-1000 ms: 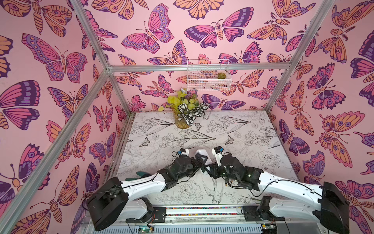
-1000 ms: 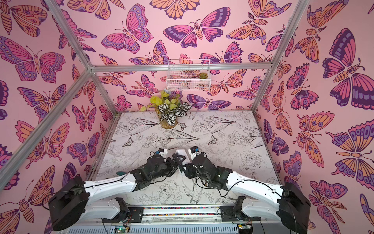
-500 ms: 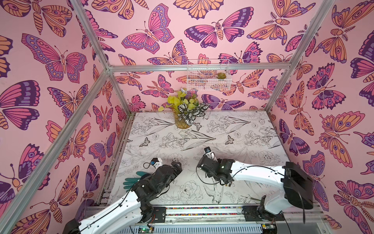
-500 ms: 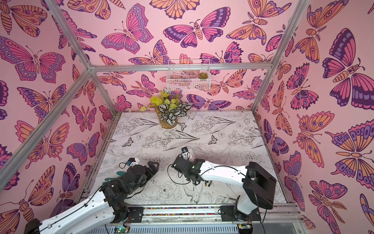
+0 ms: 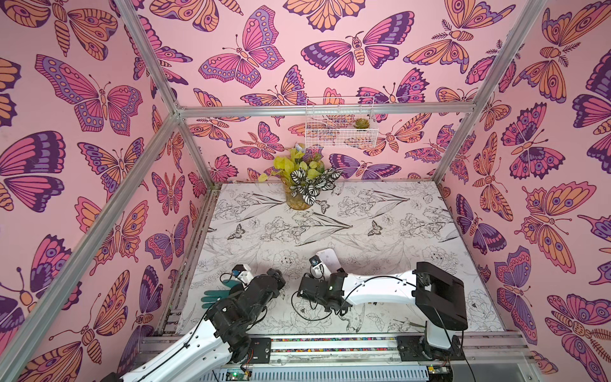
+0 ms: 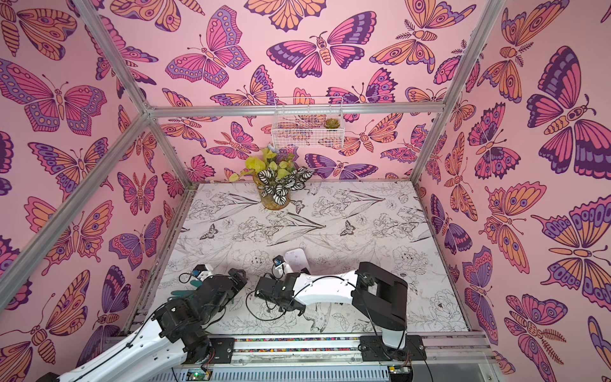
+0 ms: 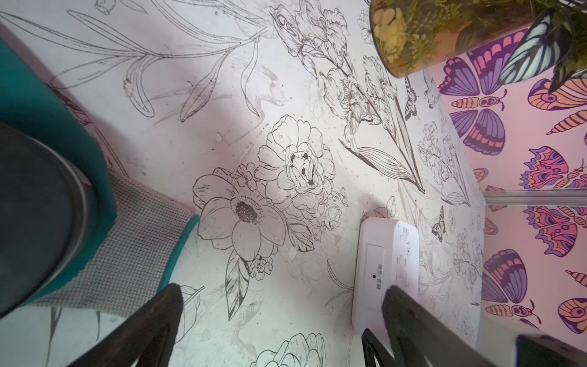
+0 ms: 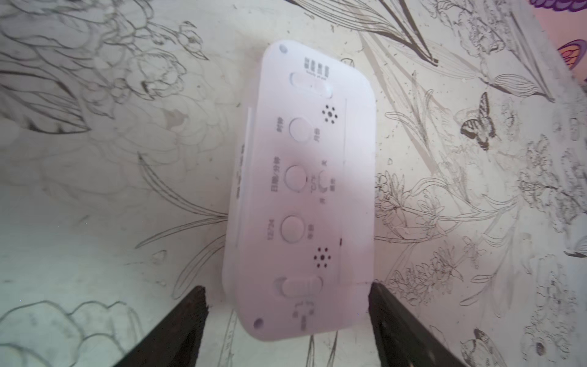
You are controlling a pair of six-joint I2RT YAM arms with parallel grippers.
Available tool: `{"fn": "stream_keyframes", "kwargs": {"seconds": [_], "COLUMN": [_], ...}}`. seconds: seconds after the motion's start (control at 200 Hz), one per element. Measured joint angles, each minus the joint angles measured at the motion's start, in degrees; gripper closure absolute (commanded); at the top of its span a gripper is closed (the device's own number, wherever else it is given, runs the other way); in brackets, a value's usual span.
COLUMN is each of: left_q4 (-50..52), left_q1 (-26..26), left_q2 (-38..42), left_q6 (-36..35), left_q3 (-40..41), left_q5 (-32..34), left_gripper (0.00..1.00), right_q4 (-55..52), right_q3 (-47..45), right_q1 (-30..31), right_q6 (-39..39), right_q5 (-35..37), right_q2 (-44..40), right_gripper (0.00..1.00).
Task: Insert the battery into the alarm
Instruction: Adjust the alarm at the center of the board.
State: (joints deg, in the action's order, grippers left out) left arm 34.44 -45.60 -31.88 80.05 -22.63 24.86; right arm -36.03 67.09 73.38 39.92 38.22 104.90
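**White alarm back-up on table, both grippers open**

White plastic alarm (image 8: 301,190) lies flat, back up, mid-table toward the front, just beyond the right gripper (image 8: 286,287). Only the R wrist view gives detail: three round buttons, two sliders, two speaker-hole clusters. Both top views show just a plain rounded slab. R jaws stand apart astride the alarm's near end, gap on one side, no grip. Left gripper (image 7: 282,287) gapes wide, nothing btwn its fingers. L wrist view adds the alarm's side edge & a teal glove (image 7: 47,105) w/ grey knit part. Vs 1 s ago: both grippers were bunched mid-table; now L arm sits back by the glove. Table (image 5: 380,215): matt sheet, line-drawn flowers.
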Motion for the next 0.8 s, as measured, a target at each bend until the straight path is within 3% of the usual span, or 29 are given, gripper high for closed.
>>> {"fn": "stream_keyframes", "kwargs": {"seconds": [0.21, 0.33, 0.446, 0.611, 0.716, 0.796], "left_q4": [-1.9, -7.1, -15.5, -25.9, -33.1, -38.8], "left_q1": [0.2, 0.3, 0.3, 0.5, 1.5, 2.9], "left_q2": [-3.3, -8.0, -15.8, -27.4, -33.3, -37.4], "left_q6": [-1.1, -4.1, -8.8, -13.7, -15.3, -16.0], "left_q3": [0.0, 0.0, -0.5, -4.5, -6.9, -7.5], "left_q5": [-0.9, -3.8, -9.1, -15.2, -18.7, -21.8], "left_gripper": [0.0, 0.0, 0.0, 0.01, 0.06, 0.1], "right_q4": [7.2, 12.3, 17.6, 21.3, 22.2, 23.2], "right_q3": [-5.1, -9.5, -13.8, -18.2, -18.4, -18.4], "right_q1": [0.6, -0.7, -8.7, -23.8, -28.6, -30.0], "right_q6": [-0.9, -2.2, -2.8, -2.6, -2.8, -2.7], "right_q5": [-6.1, -8.7, -14.4, -24.6, -28.8, -31.2], "right_q2": [-10.9, -20.0, -24.7, -23.0, -20.0, -17.6], "right_gripper": [0.15, 0.21, 0.36, 0.59, 0.73, 0.77]}}
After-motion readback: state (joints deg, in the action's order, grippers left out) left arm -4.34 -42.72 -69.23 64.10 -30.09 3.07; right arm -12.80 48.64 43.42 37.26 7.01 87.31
